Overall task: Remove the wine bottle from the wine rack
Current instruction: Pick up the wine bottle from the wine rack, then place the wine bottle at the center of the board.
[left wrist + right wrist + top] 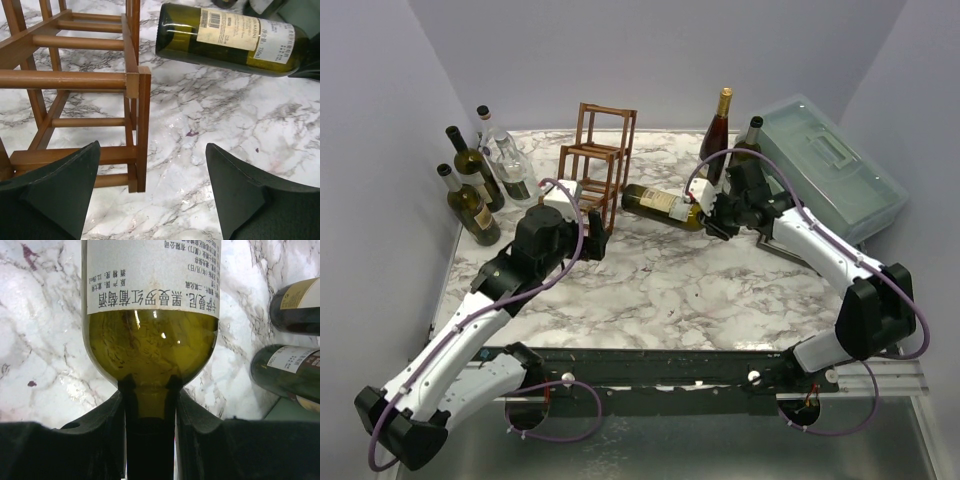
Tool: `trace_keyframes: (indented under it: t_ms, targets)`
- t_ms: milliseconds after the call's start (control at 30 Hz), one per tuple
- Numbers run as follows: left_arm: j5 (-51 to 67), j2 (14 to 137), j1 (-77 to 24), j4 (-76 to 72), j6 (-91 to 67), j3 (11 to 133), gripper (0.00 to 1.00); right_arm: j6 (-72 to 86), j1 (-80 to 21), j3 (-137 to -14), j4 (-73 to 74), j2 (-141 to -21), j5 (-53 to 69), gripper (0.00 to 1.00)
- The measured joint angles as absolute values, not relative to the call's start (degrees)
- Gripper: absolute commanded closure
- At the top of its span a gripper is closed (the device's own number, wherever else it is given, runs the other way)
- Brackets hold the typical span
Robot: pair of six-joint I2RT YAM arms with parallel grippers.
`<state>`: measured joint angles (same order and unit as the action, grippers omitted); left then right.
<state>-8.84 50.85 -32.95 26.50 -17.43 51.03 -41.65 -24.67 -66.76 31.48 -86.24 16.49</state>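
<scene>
just right of the wine rack (603,150), the green wine bottle (658,202) lies level, out of its cells, neck pinched in the right gripper's (708,214) jaws; the left gripper (152,150), jaws spread, hovers by the rack's foot. only passing it to the left gripper and setting it down appear to remain.

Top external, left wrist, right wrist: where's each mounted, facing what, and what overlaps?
Top external: above and behind the bases, looking down on the table; both whole arms show.
Left wrist: on the left gripper, facing the wine rack corner and the wine bottle base; its open fingers at bottom.
Right wrist: on the right gripper, looking along the bottle; its fingers clamp the neck.
Shared: bottle in all three; rack in top external and left wrist.
</scene>
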Motion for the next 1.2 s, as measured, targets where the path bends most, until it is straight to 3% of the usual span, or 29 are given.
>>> trace_keyframes:
  t_ms: [267,400,867,1033,1200]
  targets:
    - [-0.40,38.57,-32.95,28.56,-15.68,49.58,0.09,-46.19,-24.67,-66.76,39.24,-81.76,17.67,1.00]
    - [4.95,33.19,-32.95,28.01,-14.87,48.05,0.01,-47.97,-24.67,-66.46,42.63,-80.16,17.82,1.00]
    - [25.67,23.46,-33.17,9.87,-15.33,35.29,0.07,-52.73,-24.67,-65.89,53.01,-72.95,18.79,1.00]
    - [26.50,24.51,-39.46,5.76,-10.76,34.35,0.06,-53.23,-24.67,-65.89,55.46,-72.29,19.42,1.00]
    - [19.86,30.37,-50.78,3.88,-2.15,34.35,0.04,-53.21,-24.67,-65.78,56.90,-71.99,20.43,1.00]
